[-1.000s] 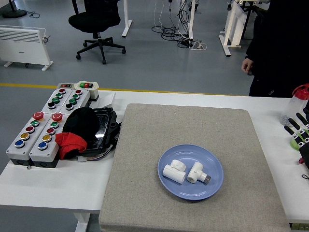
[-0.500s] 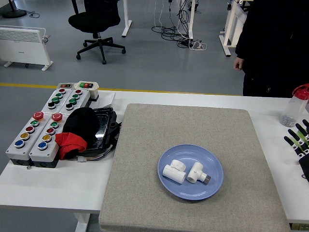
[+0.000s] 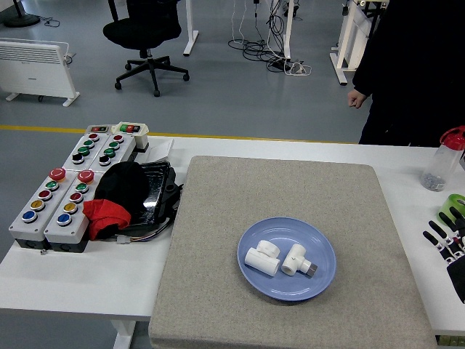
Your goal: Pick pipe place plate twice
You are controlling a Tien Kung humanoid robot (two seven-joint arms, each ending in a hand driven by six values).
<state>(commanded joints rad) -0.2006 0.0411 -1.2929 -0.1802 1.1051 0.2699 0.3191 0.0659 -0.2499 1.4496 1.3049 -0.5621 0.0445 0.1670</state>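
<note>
A blue plate (image 3: 320, 282) lies on the grey mat (image 3: 276, 189) near its front. Two white pipe fittings lie on the plate: a tee piece (image 3: 262, 258) on the left and an elbow piece (image 3: 296, 260) with a dark end on the right. My right hand (image 3: 447, 236) is at the right edge of the picture, low over the white table, well to the right of the plate. Its fingers are spread and hold nothing. My left hand is out of view.
Two grey button boxes (image 3: 54, 203) stand at the left, with a black tray, a black cap and a red cloth (image 3: 107, 216) beside them. A clear bottle with a red lid (image 3: 442, 163) stands at the far right. A person in black (image 3: 407, 65) stands behind the table's right corner.
My right hand has come down and a little towards the front. The person has stepped left along the far side of the table.
</note>
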